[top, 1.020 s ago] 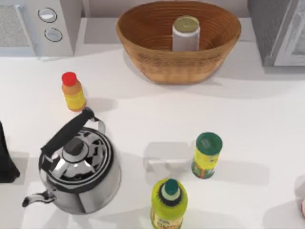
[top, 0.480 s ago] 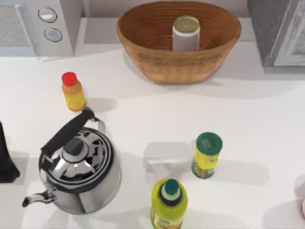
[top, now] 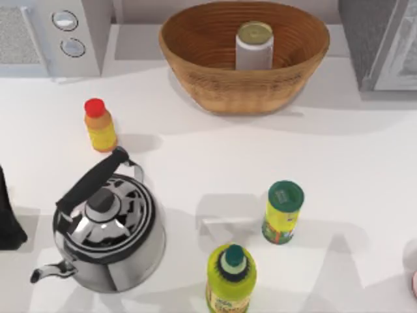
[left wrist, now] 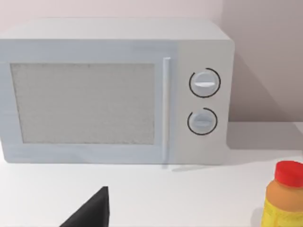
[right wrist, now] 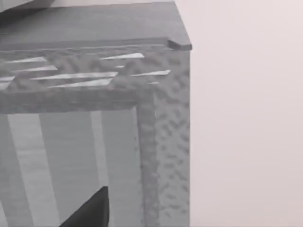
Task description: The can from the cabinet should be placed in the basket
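A: Can [top: 254,45]. Where does it sit?

B: Upright inside the basket [top: 195,72], right of the bowl's middle and toward its far wall, gold top facing up. The basket is at the far middle of the surface [top: 365,169]. By my reading the task is finished.

A: And the hands?

B: Nothing grips the can. The left hand [left wrist: 90,213] is a dark wedge low in its wrist view. The left arm [top: 6,225] is parked at the left edge of the surface, beside the kettle [top: 107,238]. The right hand [right wrist: 90,210] is a similar wedge, facing the cabinet [right wrist: 94,118]. Whether either hand is released or clenched, I cannot tell.

A: If a move were needed?

B: The can's long axis is vertical. It lies far and to the right of the left arm, with the kettle and the red-capped bottle [top: 100,125] nearer that arm. Which arm is closer I cannot say. I would leave both parked.

A: What do the views add?

B: The top view gives the can in the basket. The left wrist view gives the microwave [left wrist: 113,90] front, with its door and two dials. The right wrist view gives the cabinet's dimpled grey corner.
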Controlling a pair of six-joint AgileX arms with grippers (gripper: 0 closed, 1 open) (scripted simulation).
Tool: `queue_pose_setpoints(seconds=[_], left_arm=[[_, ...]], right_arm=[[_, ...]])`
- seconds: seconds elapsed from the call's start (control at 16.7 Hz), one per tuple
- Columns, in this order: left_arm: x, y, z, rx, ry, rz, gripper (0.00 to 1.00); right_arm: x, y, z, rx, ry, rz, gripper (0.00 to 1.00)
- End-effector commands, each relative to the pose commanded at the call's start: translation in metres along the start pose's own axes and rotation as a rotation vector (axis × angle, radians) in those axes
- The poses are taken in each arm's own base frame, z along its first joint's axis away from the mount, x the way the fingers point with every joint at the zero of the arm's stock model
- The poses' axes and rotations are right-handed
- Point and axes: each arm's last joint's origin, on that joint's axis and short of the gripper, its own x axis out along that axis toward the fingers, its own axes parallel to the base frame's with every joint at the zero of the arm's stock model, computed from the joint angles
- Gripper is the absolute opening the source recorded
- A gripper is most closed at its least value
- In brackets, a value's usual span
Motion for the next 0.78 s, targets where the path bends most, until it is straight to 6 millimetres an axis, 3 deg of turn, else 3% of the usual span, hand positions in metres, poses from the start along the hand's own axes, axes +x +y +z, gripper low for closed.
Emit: queue_pose_setpoints(seconds=[0.18,0.36,0.78], left_arm=[[0.0,0.0,0.0,0.0,0.0,0.0,1.0],[0.0,0.0,0.0,0.0,0.0,0.0,1.0],[0.0,0.0,0.0,0.0,0.0,0.0,1.0]], right_arm=[[-0.014,0.03,0.052,-0.011,-0.006,-0.001,1.0],[-0.027,0.056,0.083,-0.033,-0.019,0.0,1.0],[-0.031,0.063,0.091,-0.041,-0.024,-0.003,1.0]])
